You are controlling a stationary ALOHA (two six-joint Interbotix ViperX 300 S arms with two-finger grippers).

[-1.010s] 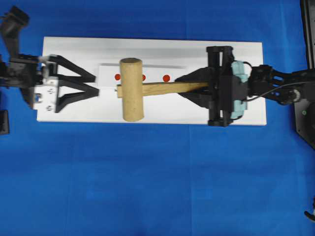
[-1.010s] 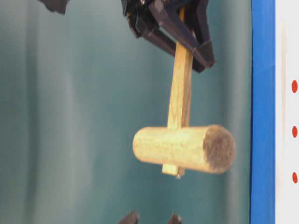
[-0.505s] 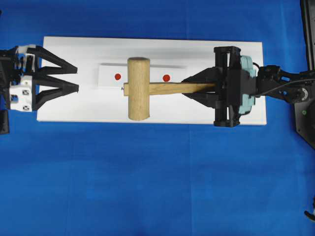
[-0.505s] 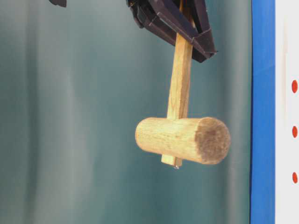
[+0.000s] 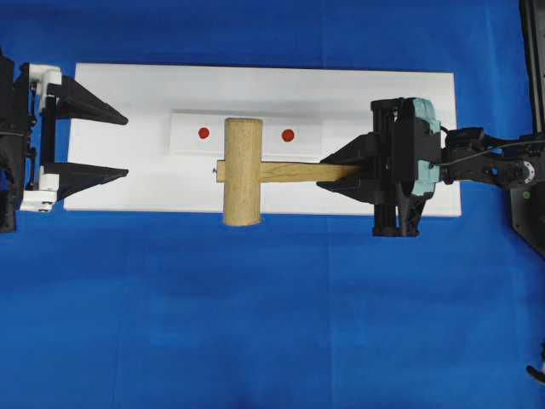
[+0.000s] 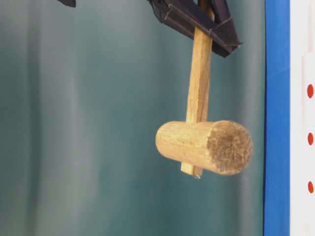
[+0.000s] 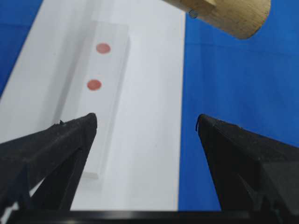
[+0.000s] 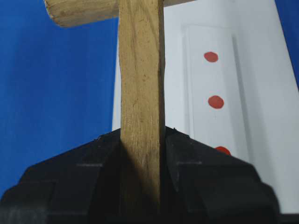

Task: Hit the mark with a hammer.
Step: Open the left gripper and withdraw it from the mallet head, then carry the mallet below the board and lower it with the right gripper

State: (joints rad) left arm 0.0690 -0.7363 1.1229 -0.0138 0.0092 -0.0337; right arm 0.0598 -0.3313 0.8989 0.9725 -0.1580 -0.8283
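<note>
- Wooden and light tan, the hammer (image 5: 243,171) hangs in the air at the middle of the overhead frame, its thick head lying up-and-down in the picture and covering the middle of the white strip (image 5: 187,134); two red marks (image 5: 203,133) show, one either side of the head.
- Right gripper (image 5: 345,170), at the right of the overhead frame, is clenched on the far end of the slim handle; holding it that far out looks meant to give the head a long swing.
- Seen from table level, the head (image 6: 204,146) sits clear of the white board (image 6: 301,59) at the right edge; I judge the blow not yet struck.
- Left gripper (image 5: 119,146), at the far left, stands spread wide and grasps nothing; it sits well apart from the head, likely to leave the swing room.
</note>
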